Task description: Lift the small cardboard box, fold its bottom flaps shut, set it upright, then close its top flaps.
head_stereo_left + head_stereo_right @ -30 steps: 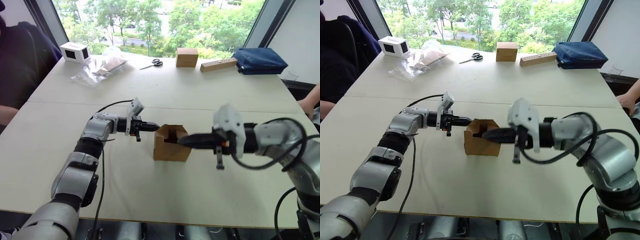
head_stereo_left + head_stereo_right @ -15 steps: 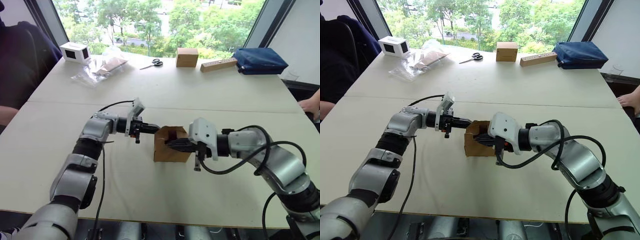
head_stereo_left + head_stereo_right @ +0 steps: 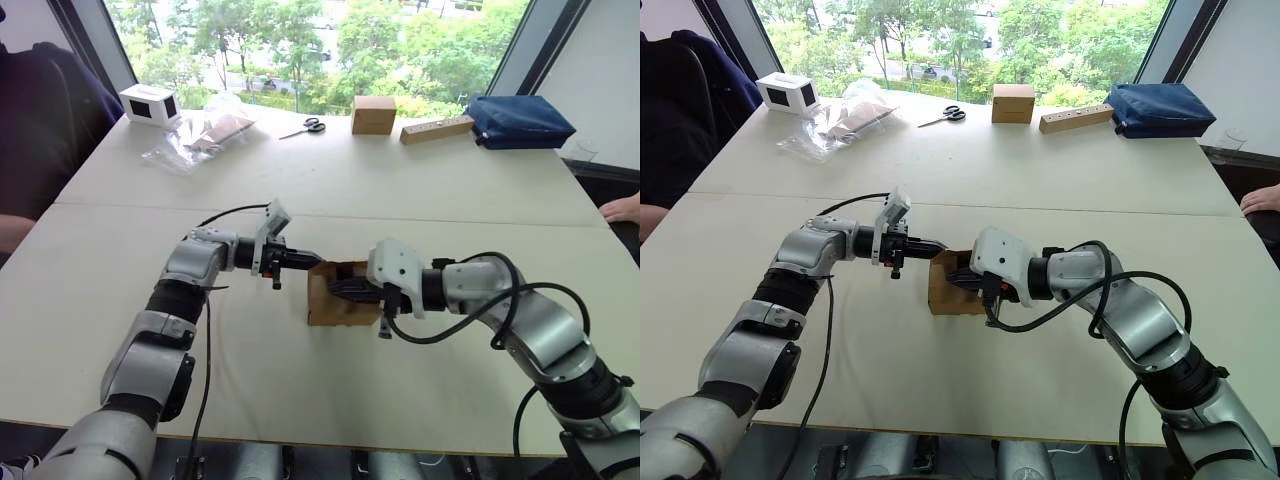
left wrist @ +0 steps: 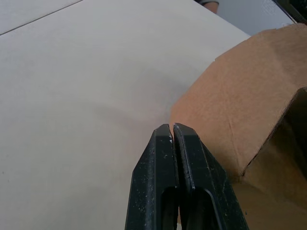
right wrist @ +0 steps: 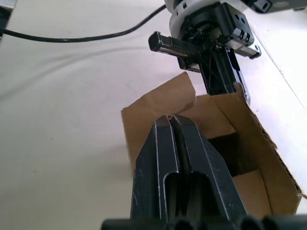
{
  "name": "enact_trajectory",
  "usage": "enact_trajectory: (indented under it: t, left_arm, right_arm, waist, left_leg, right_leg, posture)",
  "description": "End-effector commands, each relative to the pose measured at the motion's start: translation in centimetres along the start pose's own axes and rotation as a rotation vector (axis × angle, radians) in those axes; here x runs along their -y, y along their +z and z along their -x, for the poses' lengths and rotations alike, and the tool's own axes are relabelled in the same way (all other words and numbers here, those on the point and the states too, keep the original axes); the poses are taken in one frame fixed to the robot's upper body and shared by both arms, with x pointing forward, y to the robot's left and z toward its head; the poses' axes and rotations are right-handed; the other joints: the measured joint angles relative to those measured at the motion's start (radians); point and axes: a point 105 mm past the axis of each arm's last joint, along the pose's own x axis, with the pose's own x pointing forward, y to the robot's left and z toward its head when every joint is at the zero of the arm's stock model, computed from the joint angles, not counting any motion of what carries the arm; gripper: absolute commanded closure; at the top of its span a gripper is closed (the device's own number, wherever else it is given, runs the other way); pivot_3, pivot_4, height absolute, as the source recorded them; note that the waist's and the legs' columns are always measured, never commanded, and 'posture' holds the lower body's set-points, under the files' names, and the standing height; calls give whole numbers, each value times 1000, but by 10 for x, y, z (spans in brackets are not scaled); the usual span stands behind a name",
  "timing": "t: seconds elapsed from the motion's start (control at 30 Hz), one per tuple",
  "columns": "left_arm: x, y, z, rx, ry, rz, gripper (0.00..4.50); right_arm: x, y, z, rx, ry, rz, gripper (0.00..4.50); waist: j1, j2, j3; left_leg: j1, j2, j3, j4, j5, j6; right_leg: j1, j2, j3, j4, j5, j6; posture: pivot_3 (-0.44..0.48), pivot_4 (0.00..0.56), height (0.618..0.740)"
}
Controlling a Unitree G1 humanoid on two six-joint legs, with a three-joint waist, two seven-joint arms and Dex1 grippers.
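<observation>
Small plain brown cardboard box (image 3: 338, 297) sits mid-table (image 3: 400, 190), top flaps (image 5: 160, 103) open. Left gripper (image 3: 308, 258) & right gripper (image 5: 171, 120), both pressed together, push flaps; box may skid/tip.

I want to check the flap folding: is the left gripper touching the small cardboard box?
Cannot tell. In the left wrist view the shut left gripper overlaps the small cardboard box edge, but no plain contact or gap shows.
</observation>
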Motion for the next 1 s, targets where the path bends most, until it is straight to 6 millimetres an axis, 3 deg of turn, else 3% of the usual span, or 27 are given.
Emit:
enact_trajectory:
  t: [0.03, 0.27, 0.73, 0.87, 0.93, 1.0]
  left_arm:
    - [3, 7, -1, 17, -7, -31, 4438]
    - [1, 6, -1, 12, 4, -28, 4438]
    - [-3, 5, 9, 45, 80, -8, 4438]
    - [-10, 23, 37, 132, 181, -15, 4438]
    - [0, 34, 54, 167, 186, -36, 4438]
    - [27, 40, 65, 152, 144, -79, 4438]
  right_arm:
    - [6, 8, -2, 29, -20, 54, 4500]
    - [14, 5, -8, 32, -42, 66, 4500]
    - [10, -6, -18, 32, -19, 36, 4500]
    - [11, -8, -18, 34, -25, 29, 4500]
    - [12, -8, -18, 36, -31, 29, 4500]
    - [13, -8, -18, 43, -38, 29, 4500]
  waist:
    - [0, 0, 0]
    - [-1, 0, 0]
    - [-1, 0, 0]
    - [-3, 0, 0]
    - [-8, 0, 0]
    - [-16, 0, 0]
  left_leg:
    - [0, 0, 0, 0, 0, 0]
    - [0, 0, 0, 0, 0, 0]
    - [0, 0, 0, 0, 0, 0]
    - [0, 0, 0, 0, 0, 0]
    - [0, 1, 0, 0, 0, 0]
    - [0, 3, 0, 0, 1, -2]
  right_leg:
    - [0, 0, 0, 0, 0, 0]
    - [0, 0, 0, 0, 0, 0]
    - [0, 0, 0, 0, 0, 0]
    - [0, 0, 0, 0, 0, 0]
    - [0, 0, 0, 0, 0, 0]
    - [0, 0, 0, 0, 0, 0]
  posture:
    - [0, 150, 740]
    - [0, 150, 740]
    - [0, 150, 740]
    - [0, 150, 740]
    - [0, 150, 740]
    - [0, 150, 740]
